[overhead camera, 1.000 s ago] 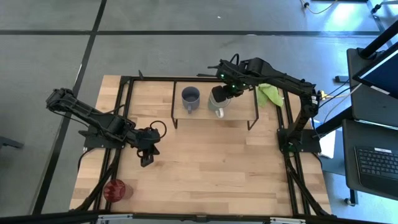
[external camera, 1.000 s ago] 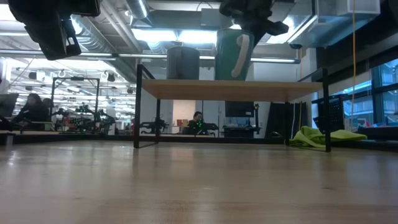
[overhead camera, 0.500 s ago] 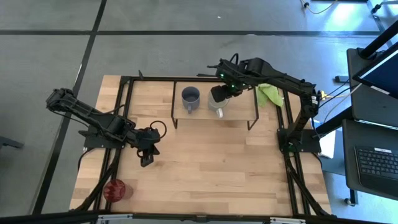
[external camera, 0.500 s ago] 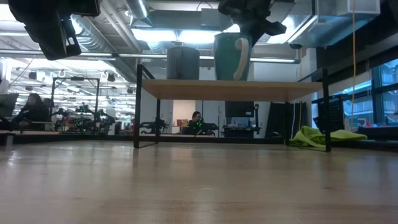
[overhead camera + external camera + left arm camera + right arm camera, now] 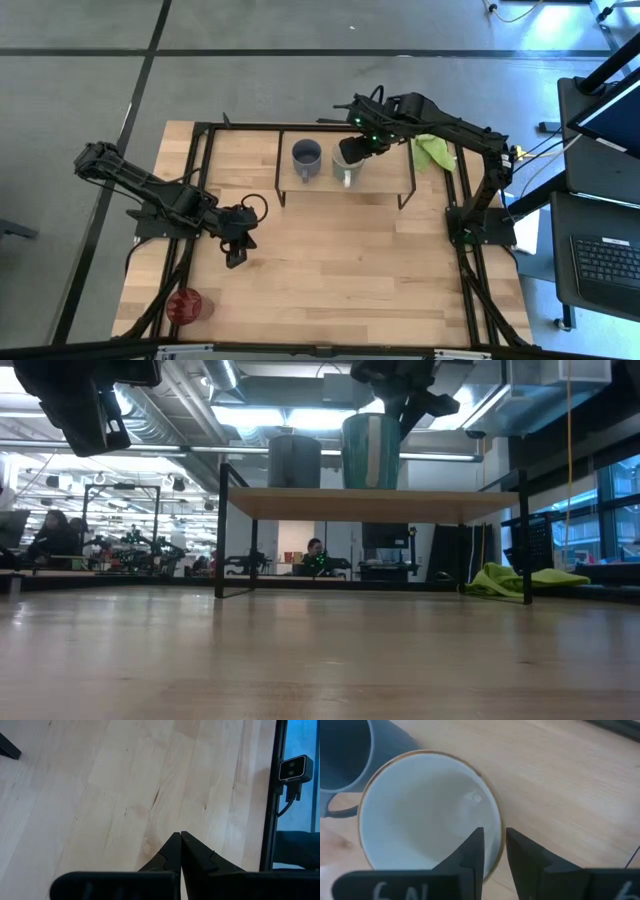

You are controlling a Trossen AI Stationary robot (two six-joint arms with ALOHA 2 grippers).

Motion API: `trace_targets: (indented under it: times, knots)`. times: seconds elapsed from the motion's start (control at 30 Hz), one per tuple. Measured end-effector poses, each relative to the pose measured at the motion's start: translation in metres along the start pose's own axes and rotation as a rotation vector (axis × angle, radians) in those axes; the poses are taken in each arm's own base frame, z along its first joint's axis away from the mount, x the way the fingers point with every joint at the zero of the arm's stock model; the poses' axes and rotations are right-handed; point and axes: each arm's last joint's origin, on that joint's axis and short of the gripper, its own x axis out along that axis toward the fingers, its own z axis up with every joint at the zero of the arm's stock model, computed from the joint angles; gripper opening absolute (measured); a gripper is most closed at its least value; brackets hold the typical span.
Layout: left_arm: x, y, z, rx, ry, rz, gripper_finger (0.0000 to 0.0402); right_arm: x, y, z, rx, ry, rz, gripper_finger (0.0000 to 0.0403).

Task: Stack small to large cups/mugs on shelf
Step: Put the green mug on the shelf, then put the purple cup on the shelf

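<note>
The shelf point(image 5: 385, 183) stands at the table's far side. On it stand the dark grey mug point(image 5: 306, 157) and, to its right, the green mug point(image 5: 344, 173); both also show in the low view, grey mug point(image 5: 294, 460) and green mug point(image 5: 370, 452). My right gripper point(image 5: 353, 152) is over the green mug point(image 5: 420, 810) and part open. My left gripper point(image 5: 237, 251) is shut and empty above the table's left middle. The red tumbler point(image 5: 186, 305) stands on the table at the near left corner. My right gripper has let go of the green mug, its fingers still astride the rim point(image 5: 496, 847) on the side away from the grey mug, one finger point(image 5: 474, 851) inside the mug and one outside. The fingers come from above, pointing down. The mug is upright, its base on the shelf board point(image 5: 370, 503).
A green cloth point(image 5: 432, 151) lies on the table right of the shelf, by my right arm. The shelf board has bare room right of the green mug point(image 5: 560, 785). The table's black frame point(image 5: 200, 180) runs along its edges. The near middle of the table point(image 5: 340, 270) is bare wood.
My right gripper has turned the green mug about on the shelf and shifted it slightly toward the grey mug. Its handle faced the table's near edge before and now points straight at the camera in the low view. The mug has gone from slightly tilted to upright.
</note>
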Motion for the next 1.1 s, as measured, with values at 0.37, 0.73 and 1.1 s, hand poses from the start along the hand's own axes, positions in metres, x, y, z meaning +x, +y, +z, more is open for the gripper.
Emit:
trace_targets:
  times: [0.37, 0.73, 1.1]
  knots:
    - [0.000, 0.000, 0.000, 0.001, -0.001, -0.001, 0.0001, -0.044, -0.010, 0.000, -0.028, -0.198, -0.124, 0.0081]
    - [0.000, 0.000, 0.000, 0.034, -0.006, 0.004, 0.0001, -0.122, 0.030, -0.066, -0.131, -0.409, 0.086, 0.0081]
    - [-0.007, -0.031, -0.001, 0.339, -0.075, -0.307, 0.0001, -0.117, 0.116, -0.226, -0.236, -0.538, 0.478, 0.0081]
